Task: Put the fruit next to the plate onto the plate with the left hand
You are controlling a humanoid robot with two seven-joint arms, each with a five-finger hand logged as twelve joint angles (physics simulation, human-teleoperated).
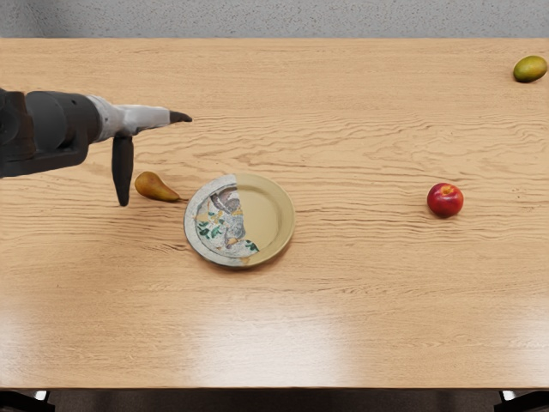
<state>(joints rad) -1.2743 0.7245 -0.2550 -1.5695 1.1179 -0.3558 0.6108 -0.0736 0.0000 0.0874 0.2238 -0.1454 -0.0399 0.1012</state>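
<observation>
Since the pear [156, 186] lies on the table [343, 326] just beside the plate [273, 219], it is surely the fruit meant; the left hand [129, 125] hovers near it, fingers [123, 172] spread and empty, probably lining up a grasp; the apple [444, 200] and mango [530, 69] sit well apart.

This looks like a simulated test bench rather than a lived-in room: a wide wood-grain table [360, 326] set against a flat grey backdrop [257, 17], evenly rendered, with a robot's left arm [51, 129] over it.
</observation>
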